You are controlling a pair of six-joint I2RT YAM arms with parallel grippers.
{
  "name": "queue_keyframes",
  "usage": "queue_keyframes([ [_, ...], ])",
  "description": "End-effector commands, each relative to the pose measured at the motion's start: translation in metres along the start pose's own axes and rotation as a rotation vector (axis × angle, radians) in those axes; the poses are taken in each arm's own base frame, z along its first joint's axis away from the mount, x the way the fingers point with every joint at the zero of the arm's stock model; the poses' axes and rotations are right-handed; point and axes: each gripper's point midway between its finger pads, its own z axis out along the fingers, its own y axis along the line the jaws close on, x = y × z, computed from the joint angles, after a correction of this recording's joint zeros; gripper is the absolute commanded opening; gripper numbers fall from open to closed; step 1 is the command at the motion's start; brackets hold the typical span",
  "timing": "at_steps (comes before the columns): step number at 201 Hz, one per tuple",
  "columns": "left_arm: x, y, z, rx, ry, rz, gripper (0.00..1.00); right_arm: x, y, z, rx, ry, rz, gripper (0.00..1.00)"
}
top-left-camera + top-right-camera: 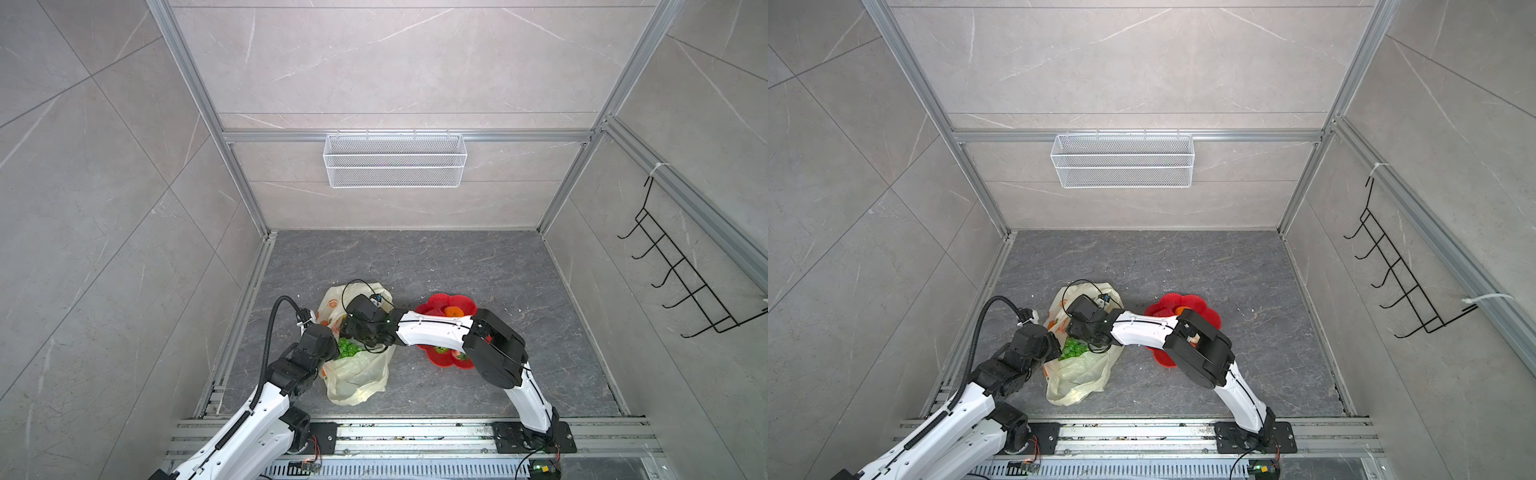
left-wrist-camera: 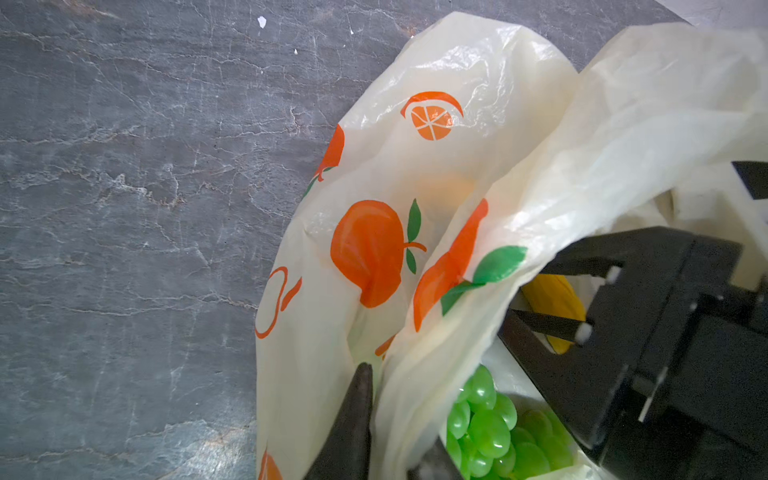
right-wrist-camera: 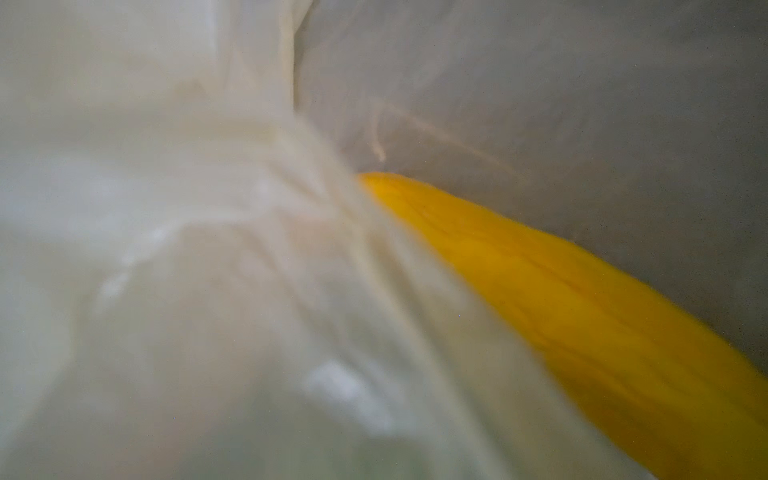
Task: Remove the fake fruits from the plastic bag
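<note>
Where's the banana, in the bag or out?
In. The banana lies inside the plastic bag; bag film surrounds it in the right wrist view.

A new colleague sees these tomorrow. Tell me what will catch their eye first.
The cream plastic bag, printed with orange fruit, lies front-left on the table, with the green grape bunch bright in its mouth. The right gripper reaches across into it, jaws apart at the yellow banana, while the left gripper pinches the rim. Right of it sits the red flower-shaped plate.

Banana (image 3: 561,291) blurred, cut off; red plate (image 1: 463,302) partly hidden.
</note>
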Motion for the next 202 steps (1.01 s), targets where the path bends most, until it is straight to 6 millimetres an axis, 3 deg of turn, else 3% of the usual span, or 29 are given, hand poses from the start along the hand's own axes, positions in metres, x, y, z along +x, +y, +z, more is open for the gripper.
queue_keyframes([
  [1,-0.006,-0.001,-0.001,0.005,-0.028,0.004,0.15,0.001,-0.009,0.009,0.046,-0.011,0.01,0.74],
  [39,-0.006,-0.001,-0.002,0.016,-0.033,0.003,0.15,0.005,-0.017,0.019,0.094,0.009,0.002,0.74],
  [97,-0.007,0.0,-0.004,0.025,-0.051,-0.001,0.15,-0.002,-0.026,0.023,0.116,-0.05,-0.036,0.65],
  [136,-0.006,-0.001,-0.003,0.019,-0.041,0.004,0.16,-0.013,-0.015,-0.004,0.118,-0.132,-0.12,0.61],
  [172,-0.007,0.0,-0.004,0.019,-0.047,0.002,0.16,-0.014,-0.027,-0.018,0.11,-0.154,-0.118,0.62],
  [202,-0.006,0.0,-0.005,0.026,-0.053,-0.001,0.16,-0.017,-0.039,-0.027,0.135,-0.166,-0.123,0.7],
])
